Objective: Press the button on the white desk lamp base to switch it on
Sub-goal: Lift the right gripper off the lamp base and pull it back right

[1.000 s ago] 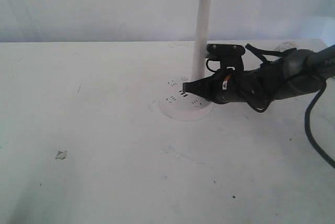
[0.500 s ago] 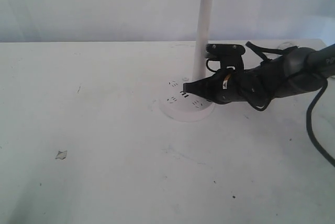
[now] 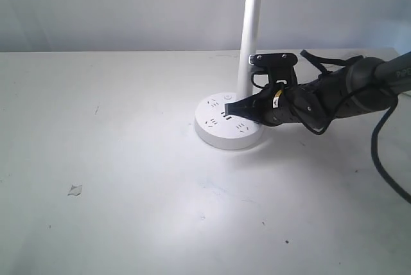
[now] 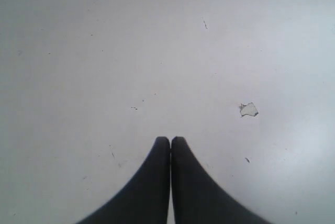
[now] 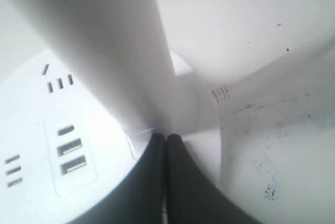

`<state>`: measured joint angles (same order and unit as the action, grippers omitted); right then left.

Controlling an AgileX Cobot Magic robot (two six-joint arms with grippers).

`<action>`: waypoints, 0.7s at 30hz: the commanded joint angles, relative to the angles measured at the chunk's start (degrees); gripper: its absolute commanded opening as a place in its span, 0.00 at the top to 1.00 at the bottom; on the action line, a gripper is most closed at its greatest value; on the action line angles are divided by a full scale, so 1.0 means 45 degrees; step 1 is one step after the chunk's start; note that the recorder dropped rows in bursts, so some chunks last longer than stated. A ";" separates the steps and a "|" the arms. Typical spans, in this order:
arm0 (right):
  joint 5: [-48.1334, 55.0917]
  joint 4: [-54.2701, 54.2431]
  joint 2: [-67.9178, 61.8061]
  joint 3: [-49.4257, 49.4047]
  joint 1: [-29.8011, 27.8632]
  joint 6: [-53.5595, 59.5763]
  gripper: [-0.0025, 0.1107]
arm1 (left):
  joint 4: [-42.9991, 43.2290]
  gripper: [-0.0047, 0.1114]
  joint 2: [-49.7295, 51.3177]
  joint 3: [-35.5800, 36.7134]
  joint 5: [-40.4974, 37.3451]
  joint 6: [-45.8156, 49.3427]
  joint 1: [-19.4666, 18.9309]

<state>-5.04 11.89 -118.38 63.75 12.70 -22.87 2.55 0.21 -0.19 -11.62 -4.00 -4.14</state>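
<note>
I had the white desk lamp base (image 3: 218,128) sitting toward the back of the bench (image 3: 128,223), its pole (image 3: 249,37) rising straight up. My right tool (image 3: 227,106), fingers pressed together, had its tip at the base's top, just beside the pole. A bright pool lay on the bench. My left tool (image 4: 170,141), fingers also together, hung over bare bench near a small scrap (image 4: 249,110).

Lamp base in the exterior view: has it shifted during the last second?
No. The white desk lamp base sits at the same spot relative to the small scrap on the table.
</note>
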 commanded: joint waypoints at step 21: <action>-0.9882 -0.1006 0.5606 -0.7648 -0.0076 0.1100 0.98 | -0.0088 0.96 -0.0048 0.0043 0.0015 -0.0015 0.0070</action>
<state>-38.85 8.71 -97.55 36.21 12.70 -18.76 2.55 0.21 -0.19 -11.62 -4.00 -4.14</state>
